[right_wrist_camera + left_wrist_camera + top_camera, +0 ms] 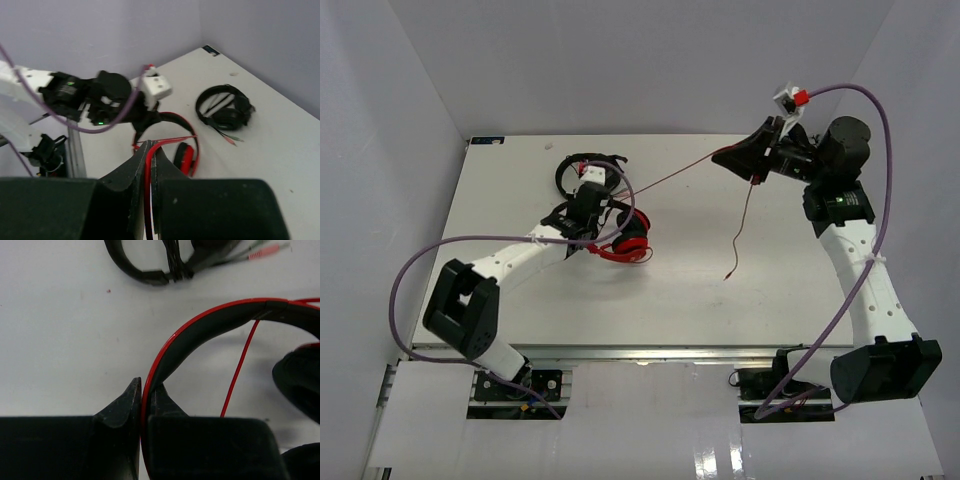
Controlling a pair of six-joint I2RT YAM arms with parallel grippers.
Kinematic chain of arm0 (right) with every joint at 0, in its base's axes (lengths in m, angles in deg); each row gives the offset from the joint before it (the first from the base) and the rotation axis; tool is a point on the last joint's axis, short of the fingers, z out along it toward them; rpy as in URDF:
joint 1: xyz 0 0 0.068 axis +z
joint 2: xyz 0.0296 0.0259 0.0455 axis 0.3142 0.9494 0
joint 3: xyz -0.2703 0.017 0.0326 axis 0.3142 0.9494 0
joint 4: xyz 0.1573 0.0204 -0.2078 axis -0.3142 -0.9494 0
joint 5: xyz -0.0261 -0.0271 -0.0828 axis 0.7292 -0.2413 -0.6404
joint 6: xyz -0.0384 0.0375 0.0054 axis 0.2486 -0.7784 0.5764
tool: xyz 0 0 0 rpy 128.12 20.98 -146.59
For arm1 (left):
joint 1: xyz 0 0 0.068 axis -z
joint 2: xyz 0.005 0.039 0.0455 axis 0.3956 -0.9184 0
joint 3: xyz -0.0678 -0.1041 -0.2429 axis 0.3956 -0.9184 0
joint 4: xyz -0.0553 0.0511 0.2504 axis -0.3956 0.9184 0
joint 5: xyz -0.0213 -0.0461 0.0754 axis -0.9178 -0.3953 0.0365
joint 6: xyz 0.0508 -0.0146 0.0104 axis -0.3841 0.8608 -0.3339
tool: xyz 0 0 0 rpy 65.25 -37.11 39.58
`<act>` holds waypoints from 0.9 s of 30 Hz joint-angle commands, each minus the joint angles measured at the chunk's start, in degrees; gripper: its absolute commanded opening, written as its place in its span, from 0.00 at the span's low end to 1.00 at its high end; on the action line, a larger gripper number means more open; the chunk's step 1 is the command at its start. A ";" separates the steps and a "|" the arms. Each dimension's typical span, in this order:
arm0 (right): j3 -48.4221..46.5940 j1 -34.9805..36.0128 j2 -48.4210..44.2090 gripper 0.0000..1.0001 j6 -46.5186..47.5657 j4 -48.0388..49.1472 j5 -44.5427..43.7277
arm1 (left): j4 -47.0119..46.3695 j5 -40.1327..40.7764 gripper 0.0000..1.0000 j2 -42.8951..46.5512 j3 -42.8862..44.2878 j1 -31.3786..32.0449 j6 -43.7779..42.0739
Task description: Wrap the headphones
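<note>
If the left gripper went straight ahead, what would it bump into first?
Probably the black headphones, lying just ahead of the left gripper, which is shut on the red headphones. It might touch the table first; depth is unclear.

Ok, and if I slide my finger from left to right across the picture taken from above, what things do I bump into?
Left arm's big black joint block → red over-ear headphones with round glossy earcups → loose end of the thin red cable → right arm's big black joint block.
</note>
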 commanded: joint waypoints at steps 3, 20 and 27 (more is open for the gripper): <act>-2.87 10.67 -0.86 0.08 -6.85 11.00 1.28 | 14.82 13.90 0.00 -11.55 22.00 -1.29 16.36; 20.96 23.30 -8.92 0.08 -8.21 14.62 3.04 | 37.49 -1.94 0.00 -32.59 65.03 -11.40 48.43; 27.72 24.92 -9.08 0.08 -4.69 13.37 1.46 | 34.52 -8.69 0.00 -28.04 63.91 -14.05 56.28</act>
